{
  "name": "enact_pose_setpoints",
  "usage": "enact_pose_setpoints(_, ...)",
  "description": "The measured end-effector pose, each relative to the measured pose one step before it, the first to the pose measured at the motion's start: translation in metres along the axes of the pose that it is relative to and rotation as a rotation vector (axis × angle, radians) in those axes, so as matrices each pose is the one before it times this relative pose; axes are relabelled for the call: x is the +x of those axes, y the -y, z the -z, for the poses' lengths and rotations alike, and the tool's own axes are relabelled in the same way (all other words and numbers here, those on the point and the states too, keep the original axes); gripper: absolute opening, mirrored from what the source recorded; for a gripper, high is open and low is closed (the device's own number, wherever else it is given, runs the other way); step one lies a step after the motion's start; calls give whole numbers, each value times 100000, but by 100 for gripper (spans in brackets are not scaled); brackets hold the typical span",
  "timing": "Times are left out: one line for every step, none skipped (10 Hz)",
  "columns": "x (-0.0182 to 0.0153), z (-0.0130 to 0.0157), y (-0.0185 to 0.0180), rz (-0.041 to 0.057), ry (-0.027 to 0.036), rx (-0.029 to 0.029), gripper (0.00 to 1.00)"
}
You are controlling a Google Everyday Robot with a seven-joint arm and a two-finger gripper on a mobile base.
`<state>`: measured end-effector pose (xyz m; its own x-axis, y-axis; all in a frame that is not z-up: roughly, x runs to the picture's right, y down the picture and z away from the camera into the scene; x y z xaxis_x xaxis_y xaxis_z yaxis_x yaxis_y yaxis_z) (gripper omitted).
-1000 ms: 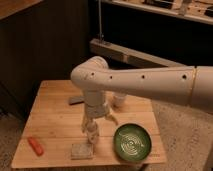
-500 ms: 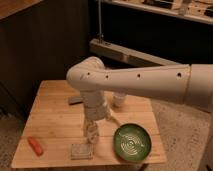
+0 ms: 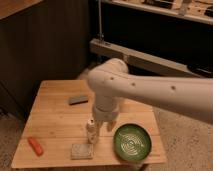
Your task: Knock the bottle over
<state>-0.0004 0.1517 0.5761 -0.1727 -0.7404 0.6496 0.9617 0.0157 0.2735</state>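
Note:
The bottle (image 3: 91, 132) is small and pale with a white cap. It stands upright on the wooden table (image 3: 52, 122), near the front middle. My gripper (image 3: 106, 125) hangs down from the thick white arm (image 3: 150, 92), just right of the bottle and very close to it. The arm hides most of the gripper and the table behind it.
A green ribbed plate (image 3: 132, 142) lies right of the bottle. A grey-green pad (image 3: 81, 151) lies just in front of the bottle. An orange-red object (image 3: 35, 145) is at the front left. A dark flat object (image 3: 78, 99) lies further back. The table's front edge is close.
The arm has shifted slightly over the table and the gripper stays next to the bottle. The bottle still stands upright in the same spot.

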Motion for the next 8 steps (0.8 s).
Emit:
enact_pose_setpoints(-332,372,-549,217,-4599,7431,14)
enact_pose_setpoints(-95,285,-140,100,-3259,2923,5)
enact_pose_setpoints(-4,223,-67,-113,-1897,267,1)
enact_pose_setpoints(0,393,-118,-594,-2398,1066,0)
enact_pose_setpoints(-33,517,-599,-1637,-2059,2185,0)
enact_pose_setpoints(-2,310,-334,-1119,-946,2129,0)
enact_pose_setpoints(103,598,-530,-2418,-1470,5331,0)
enact_pose_setpoints(42,665,-1183,-3053,-2124,7355,0)
